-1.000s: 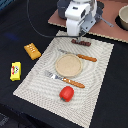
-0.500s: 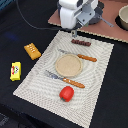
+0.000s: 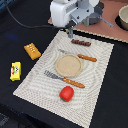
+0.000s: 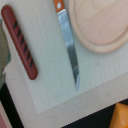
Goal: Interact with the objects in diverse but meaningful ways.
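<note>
A black counter (image 3: 15, 20) carries a pale woven placemat (image 3: 97, 92) laid at a slant, with an orange-yellow dotted bread block (image 3: 32, 50) and a flat yellow packet (image 3: 15, 71) lying on the dark surface beside the mat, toward the exterior view's left. On the mat rest a round wooden board (image 3: 68, 65), a knife (image 3: 78, 55) and a fork (image 3: 64, 79) flanking it, a dark-brown sausage (image 3: 81, 43) near the far edge, and a red tomato (image 3: 66, 93) near the near edge.

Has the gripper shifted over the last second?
Yes. The gripper has swung toward the exterior view's left: it was above the sausage, and now hangs past the sausage's left end, near the placemat edge.
</note>
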